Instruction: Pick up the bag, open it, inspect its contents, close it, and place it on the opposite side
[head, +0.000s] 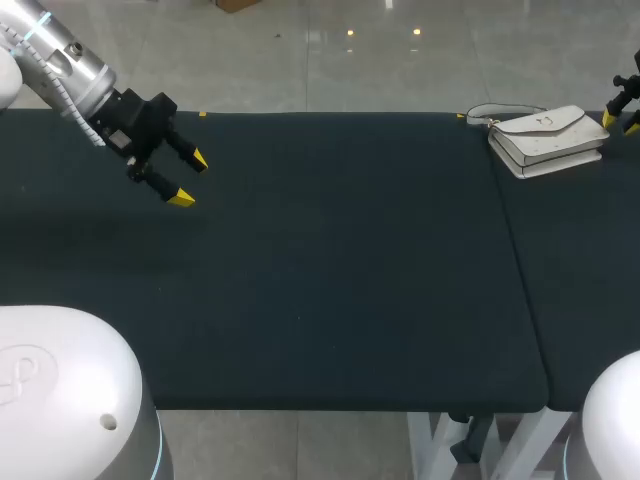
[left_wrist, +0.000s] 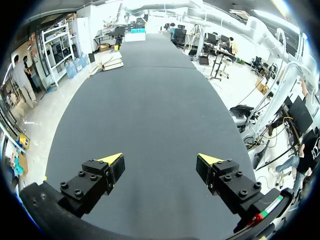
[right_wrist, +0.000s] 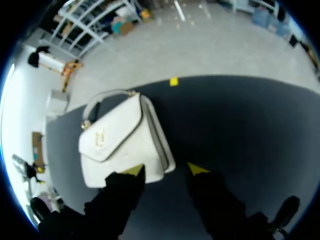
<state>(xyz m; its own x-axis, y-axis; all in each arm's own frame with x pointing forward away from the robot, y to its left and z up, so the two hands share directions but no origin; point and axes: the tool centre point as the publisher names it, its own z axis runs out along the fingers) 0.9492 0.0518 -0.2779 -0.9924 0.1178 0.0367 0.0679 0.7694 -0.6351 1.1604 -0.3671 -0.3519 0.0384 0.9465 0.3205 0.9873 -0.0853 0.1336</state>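
White and lying flat, the bag (head: 548, 138) rests on the black-covered table (head: 330, 280) just ahead of the right claw (head: 620, 122), which comes in at the table's far right corner. From the right wrist, the right claw (right_wrist: 165, 171) hangs over the bag (right_wrist: 120, 137) with its two yellow-tipped fingers apart. One tip stands over the bag's nearest edge and the other is just beside that corner, over bare cloth. Nothing is pinched between them, so this claw grips nothing. The bag's flap (right_wrist: 112, 132) faces up with a small gold clasp (right_wrist: 100, 136) at its middle, and a pale strap (right_wrist: 107, 96) arches out from the end farthest from the claw. The left claw (head: 190, 178) is well apart from all this, above the far left part of the table. Its fingers are spread wide, with only dark cloth between and under them. From the left wrist, the left claw (left_wrist: 160, 160) looks down the length of the table (left_wrist: 150, 100). There the bag (left_wrist: 112, 62) shows as a small pale shape far ahead of it, near the table's far end. A seam (head: 520, 270) in the cloth crosses the table between the two claws, close beside the bag, which lies on the right claw's side of it.
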